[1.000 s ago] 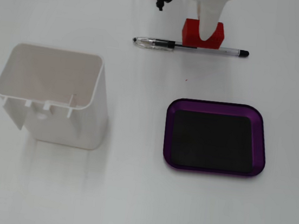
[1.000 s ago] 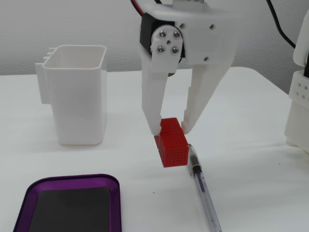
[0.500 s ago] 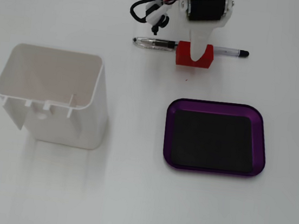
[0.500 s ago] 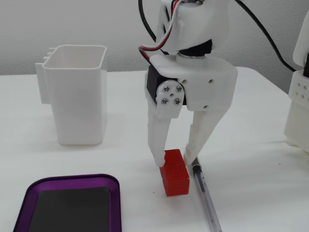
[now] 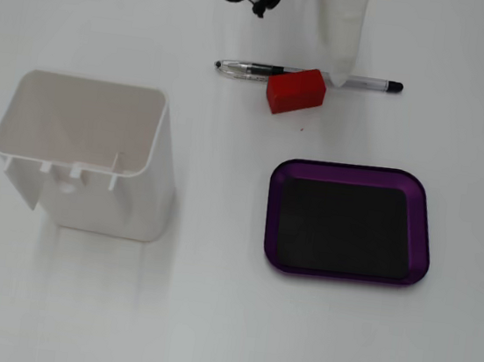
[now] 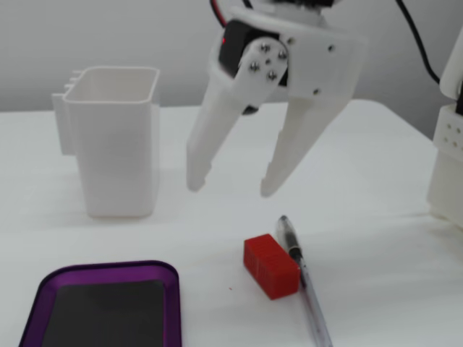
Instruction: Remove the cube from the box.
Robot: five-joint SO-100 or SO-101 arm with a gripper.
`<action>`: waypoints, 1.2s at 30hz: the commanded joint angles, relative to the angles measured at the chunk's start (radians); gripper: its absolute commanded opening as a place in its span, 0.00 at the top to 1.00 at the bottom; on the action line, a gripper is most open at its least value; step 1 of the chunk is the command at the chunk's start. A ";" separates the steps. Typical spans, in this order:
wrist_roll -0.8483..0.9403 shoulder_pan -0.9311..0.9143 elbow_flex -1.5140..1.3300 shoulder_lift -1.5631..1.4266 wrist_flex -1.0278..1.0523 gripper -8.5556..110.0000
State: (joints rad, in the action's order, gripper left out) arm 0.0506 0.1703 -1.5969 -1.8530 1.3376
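Observation:
The red cube (image 5: 295,91) lies on the white table outside the purple box (image 5: 355,171), a little beyond the box's far rim and touching a pen. The box shows only its bare black bottom. In the other fixed view the cube (image 6: 270,266) lies to the right of the box (image 6: 108,268). My gripper (image 6: 231,186) is open and empty. It hangs above the table just behind the cube, tips pointing down and apart from it. One of its white fingers (image 5: 340,47) shows from above, with its tip at the pen beside the cube.
A clear pen (image 5: 264,71) lies across the table against the cube's far side; it also shows in the other fixed view (image 6: 304,289). A tall white container (image 5: 78,152) stands at the left (image 6: 119,144). A white arm base (image 6: 448,159) stands at the right edge.

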 commanded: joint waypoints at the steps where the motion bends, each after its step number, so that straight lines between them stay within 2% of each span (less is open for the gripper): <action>1: 0.009 -0.011 0.158 -0.146 0.083 0.76; 6: 0.028 -0.086 0.291 -0.420 0.144 0.76; 9: 0.015 -0.146 0.212 -0.592 0.156 0.76; 17: 0.014 -0.244 -0.454 -1.081 0.141 0.76; 22: 0.012 -0.241 -0.905 -1.397 0.008 0.76; 26: 0.009 -0.233 -1.135 -1.615 -0.014 0.76; 32: 0.008 -0.230 -1.216 -1.540 -0.017 0.77; 34: 0.008 -0.233 -1.216 -1.519 -0.017 0.82; 36: 0.009 -0.233 -1.218 -1.502 -0.017 0.93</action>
State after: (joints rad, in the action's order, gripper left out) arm 0.0660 -0.0644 -2.8164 -3.3441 1.3284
